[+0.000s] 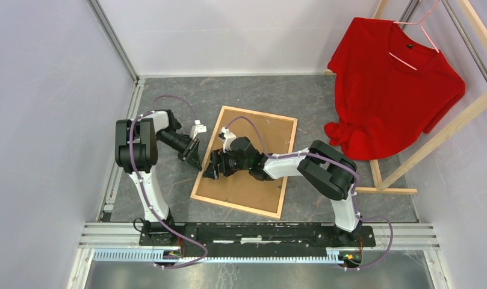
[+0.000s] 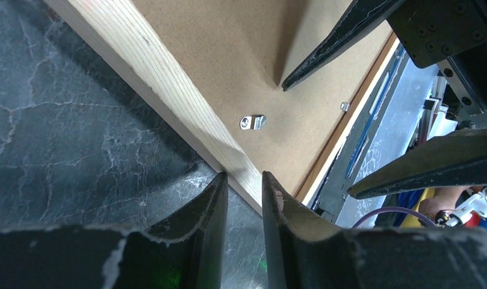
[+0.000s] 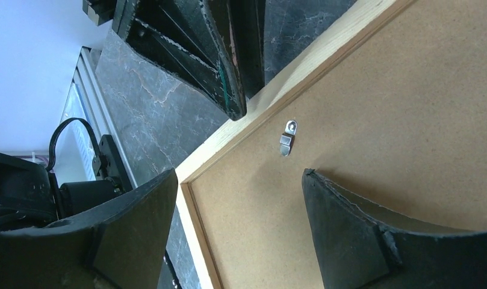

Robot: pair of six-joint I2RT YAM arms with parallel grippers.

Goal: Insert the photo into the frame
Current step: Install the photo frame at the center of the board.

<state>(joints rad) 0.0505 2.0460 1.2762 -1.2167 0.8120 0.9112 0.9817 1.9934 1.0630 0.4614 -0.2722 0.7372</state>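
the frame [image 1: 253, 180] lies back-up and askew on the table [image 1: 301, 96], brown board showing. the left tool [image 2: 245, 177] is almost clenched, its tips at the frame's left rail; whether it pinches the rail, i cannot tell. the right tool [image 3: 238, 174] is spread wide over the board beside a metal clip [image 3: 287, 137].

The dark grey, marble-veined tabletop [image 1: 253, 96] carries the light wooden rectangular frame [image 1: 276, 141], lying flat and askew, brown fibreboard back upward; a pale wooden rack's foot rail [image 1: 386, 190] rests at the right
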